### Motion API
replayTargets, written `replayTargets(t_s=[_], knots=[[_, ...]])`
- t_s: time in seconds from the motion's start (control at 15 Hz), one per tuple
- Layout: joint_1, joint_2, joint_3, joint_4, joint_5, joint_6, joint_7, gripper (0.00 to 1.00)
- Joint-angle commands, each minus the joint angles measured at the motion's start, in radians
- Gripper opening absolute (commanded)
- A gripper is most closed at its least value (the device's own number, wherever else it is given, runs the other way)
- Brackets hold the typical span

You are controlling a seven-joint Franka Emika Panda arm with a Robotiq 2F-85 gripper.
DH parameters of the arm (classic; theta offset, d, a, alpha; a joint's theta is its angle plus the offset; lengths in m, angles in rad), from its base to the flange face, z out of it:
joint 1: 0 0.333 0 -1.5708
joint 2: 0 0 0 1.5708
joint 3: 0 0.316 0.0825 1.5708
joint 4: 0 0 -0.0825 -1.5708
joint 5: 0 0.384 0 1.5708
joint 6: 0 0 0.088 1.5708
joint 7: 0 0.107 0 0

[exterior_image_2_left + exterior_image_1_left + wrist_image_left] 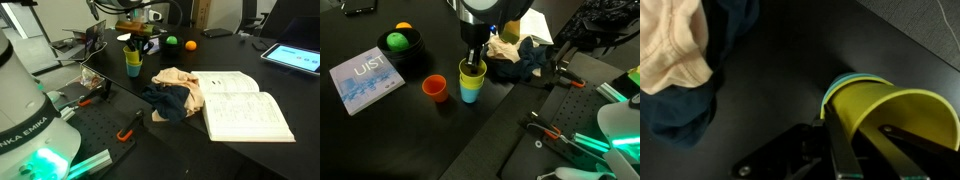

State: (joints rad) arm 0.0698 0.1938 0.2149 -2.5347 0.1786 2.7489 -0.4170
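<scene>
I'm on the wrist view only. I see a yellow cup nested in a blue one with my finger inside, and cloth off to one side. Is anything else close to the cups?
Observer: Yes. An orange cup stands upright beside the blue cup, not touching it.
Operator: What's past the cloth?
Observer: An open book lies right beside the cloth, on the side away from the cups.
Operator: Are the cups off the table?
Observer: It doesn't look so. In both exterior views the blue cup, with the yellow cup in it, seems to rest upright on the table.
</scene>
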Motion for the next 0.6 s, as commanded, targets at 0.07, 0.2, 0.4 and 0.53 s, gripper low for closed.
replayTargets(t_s=[0.07,0.2,0.4,0.53], knots=[[-0.005,0.018,0.014,-0.011,-0.006,0.045,-0.003,0.01],[-0.005,0.015,0.016,-0.009,-0.005,0.046,-0.003,0.01],[-0.002,0.003,0.018,-0.01,-0.011,0.05,-0.001,0.01],[0.0,-0.005,0.02,-0.01,-0.017,0.053,0.004,0.01]])
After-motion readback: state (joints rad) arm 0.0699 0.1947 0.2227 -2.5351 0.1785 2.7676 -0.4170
